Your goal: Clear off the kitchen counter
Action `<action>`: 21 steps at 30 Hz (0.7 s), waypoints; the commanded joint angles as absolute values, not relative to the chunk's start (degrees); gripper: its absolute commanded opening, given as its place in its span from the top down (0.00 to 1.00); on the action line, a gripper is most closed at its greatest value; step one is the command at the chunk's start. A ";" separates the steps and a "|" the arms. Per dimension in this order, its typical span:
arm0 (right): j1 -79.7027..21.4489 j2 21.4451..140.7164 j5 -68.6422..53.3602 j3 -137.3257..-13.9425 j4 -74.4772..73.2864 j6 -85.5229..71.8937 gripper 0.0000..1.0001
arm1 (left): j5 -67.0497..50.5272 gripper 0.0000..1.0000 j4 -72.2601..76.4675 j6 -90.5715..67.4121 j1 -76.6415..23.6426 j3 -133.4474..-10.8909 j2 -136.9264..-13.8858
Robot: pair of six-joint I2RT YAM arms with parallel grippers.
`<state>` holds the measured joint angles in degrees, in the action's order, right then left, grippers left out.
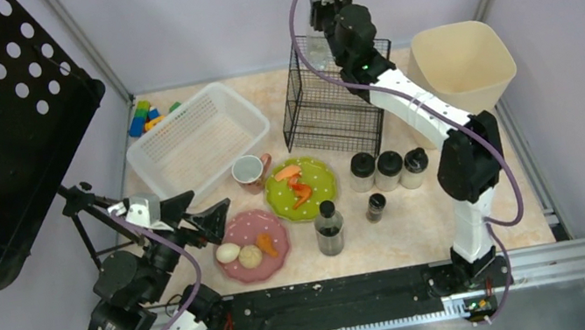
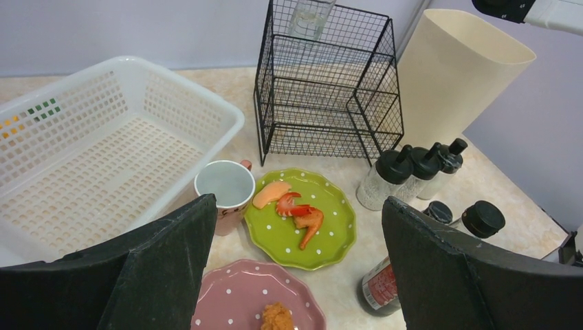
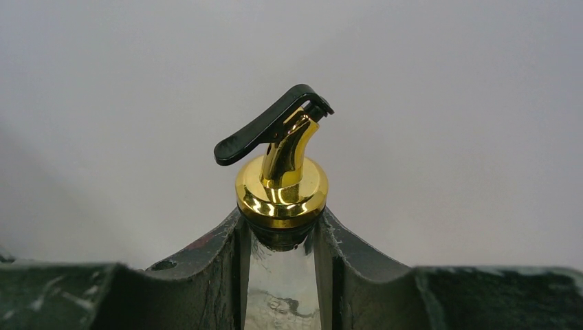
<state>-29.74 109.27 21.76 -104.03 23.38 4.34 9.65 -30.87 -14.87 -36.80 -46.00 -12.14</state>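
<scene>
No text, number or brand mark can be read in any view. One candidate only: a red-and-white label (image 2: 382,278) on the bottle (image 2: 375,292) at the lower centre of the left wrist view, right of the pink plate. Its print is blurred and partly cut off, so no word or figure can be made out. In the top view the same bottle is too small to show lettering.
</scene>
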 commanded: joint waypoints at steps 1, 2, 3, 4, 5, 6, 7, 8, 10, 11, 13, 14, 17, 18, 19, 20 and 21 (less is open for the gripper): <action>-29.14 109.22 19.79 -108.49 30.92 2.15 1.00 | 8.71 0.06 -28.76 -14.24 -36.50 -45.92 -13.33; -29.10 109.77 19.66 -108.87 30.56 1.98 1.00 | 8.70 0.06 -28.76 -14.24 -36.40 -45.95 -13.41; -29.09 110.38 19.61 -109.30 30.14 1.71 1.00 | 8.70 0.06 -28.73 -14.24 -36.37 -45.92 -13.44; -29.01 110.89 19.57 -109.54 29.88 1.49 1.00 | 8.70 0.06 -28.78 -14.23 -36.31 -45.88 -13.48; -29.02 111.42 19.55 -109.78 29.55 1.35 1.00 | 8.70 0.06 -28.77 -14.24 -36.22 -45.90 -13.50; -29.01 112.08 19.45 -110.00 29.19 1.18 1.00 | 8.70 0.06 -28.74 -14.21 -36.17 -45.88 -13.53; -29.07 112.63 19.42 -110.31 28.79 0.95 1.00 | 8.66 0.06 -28.80 -14.17 -36.13 -45.96 -13.53; -29.00 113.37 19.31 -110.93 27.99 0.82 1.00 | 8.70 0.06 -28.75 -14.15 -36.05 -45.96 -13.58; -29.07 114.76 19.54 -112.11 25.97 0.59 1.00 | 8.68 0.06 -28.74 -14.23 -35.97 -45.88 -13.62; -29.02 115.27 19.64 -112.21 25.67 0.39 1.00 | 8.70 0.06 -28.76 -14.20 -36.03 -45.88 -13.69; -29.00 116.06 19.75 -111.94 25.43 0.52 1.00 | 8.54 0.06 -28.76 -14.15 -35.93 -45.89 -13.79; -29.00 116.38 19.84 -111.81 25.38 0.53 1.00 | 8.59 0.06 -28.78 -14.16 -35.85 -45.94 -13.74; -29.03 117.33 20.08 -111.75 24.87 0.60 1.00 | 8.61 0.06 -28.75 -14.15 -35.76 -45.92 -13.85; -29.01 117.55 20.06 -111.79 24.61 0.61 1.00 | 8.56 0.06 -28.75 -14.16 -35.74 -45.93 -13.88; -29.07 117.79 20.05 -111.72 24.32 0.68 1.00 | 8.52 0.06 -28.79 -14.21 -35.69 -45.91 -13.90; -29.02 118.00 20.11 -111.58 24.20 0.74 1.00 | 8.51 0.06 -28.76 -14.21 -35.75 -45.94 -13.89; -29.01 118.16 20.32 -111.35 24.10 0.83 1.00 | 8.43 0.06 -28.74 -14.26 -35.63 -45.94 -13.89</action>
<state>-29.69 119.20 20.25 -107.37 17.43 1.37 9.34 -30.87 -14.85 -36.03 -45.93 -12.91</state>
